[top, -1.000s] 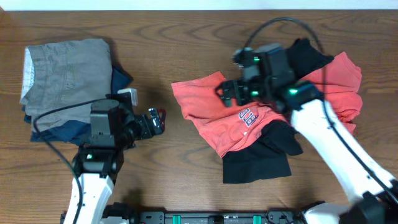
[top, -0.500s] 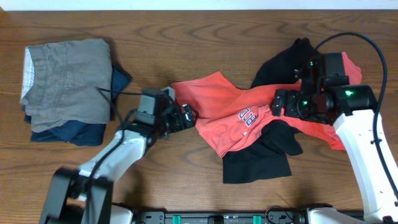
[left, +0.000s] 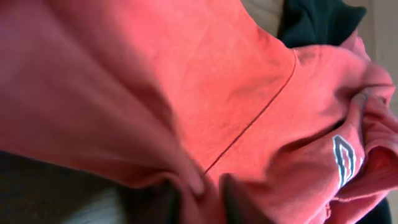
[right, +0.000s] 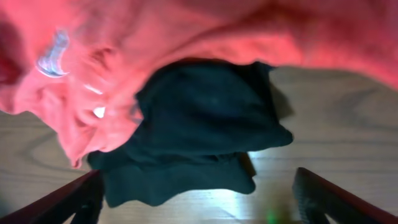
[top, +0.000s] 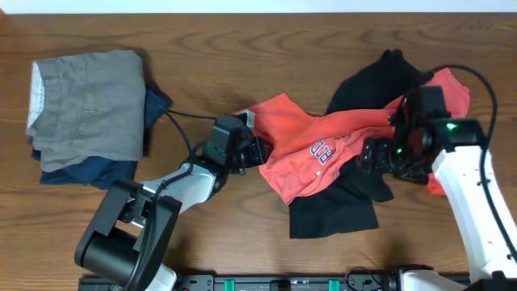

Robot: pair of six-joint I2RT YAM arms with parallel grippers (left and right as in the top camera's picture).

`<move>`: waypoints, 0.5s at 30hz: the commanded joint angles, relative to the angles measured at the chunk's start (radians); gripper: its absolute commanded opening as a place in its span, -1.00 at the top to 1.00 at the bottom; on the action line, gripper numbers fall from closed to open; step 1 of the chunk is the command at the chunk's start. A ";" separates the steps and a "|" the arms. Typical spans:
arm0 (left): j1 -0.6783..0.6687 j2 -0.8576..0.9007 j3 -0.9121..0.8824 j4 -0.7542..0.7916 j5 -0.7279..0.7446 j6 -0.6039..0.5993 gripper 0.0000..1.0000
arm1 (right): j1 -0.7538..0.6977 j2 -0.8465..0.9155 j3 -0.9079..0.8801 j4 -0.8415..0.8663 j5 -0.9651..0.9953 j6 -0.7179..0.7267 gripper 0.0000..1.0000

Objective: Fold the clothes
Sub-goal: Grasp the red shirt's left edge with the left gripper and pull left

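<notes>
The coral-red T-shirt (top: pixel 295 129) lies crumpled at the table's centre, lettering up, over a limp black garment (top: pixel 333 212) that shows below and behind it. My left gripper (top: pixel 257 151) is at the shirt's left edge. In the left wrist view its jaws (left: pixel 205 194) stand close together with a fold of the red cloth (left: pixel 217 81) pinched between them. My right gripper (top: pixel 376 157) hovers open over the black garment (right: pixel 205 124). Its fingers (right: pixel 84 198) are spread wide with nothing between them, and the red shirt (right: pixel 186 31) lies beyond.
A folded grey garment (top: pixel 85 101) rests on a navy one (top: pixel 97 170) at the far left. The left arm's cable (top: pixel 182 125) loops across the wood beside that stack. Bare table (top: pixel 242 48) stretches along the back.
My left arm reached right to the shirt's left edge and its jaws closed on the cloth, bunching that edge. My right arm dropped toward the front, over the black garment.
</notes>
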 commanded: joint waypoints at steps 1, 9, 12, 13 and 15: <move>0.006 0.005 0.006 0.003 -0.006 0.002 0.87 | -0.002 -0.006 -0.106 0.062 -0.022 0.018 -0.76; 0.040 -0.068 0.006 0.000 -0.003 0.003 0.88 | 0.023 -0.006 -0.401 0.465 -0.128 0.018 -0.15; 0.055 -0.137 0.006 -0.030 -0.003 0.009 0.88 | 0.023 -0.006 -0.486 0.642 -0.129 0.030 -0.13; 0.062 -0.159 0.006 -0.047 -0.003 0.023 0.88 | 0.023 -0.006 -0.505 0.682 -0.128 0.029 -0.13; 0.085 -0.208 0.006 -0.097 -0.008 0.069 0.88 | 0.022 -0.006 -0.532 0.737 -0.126 0.028 -0.03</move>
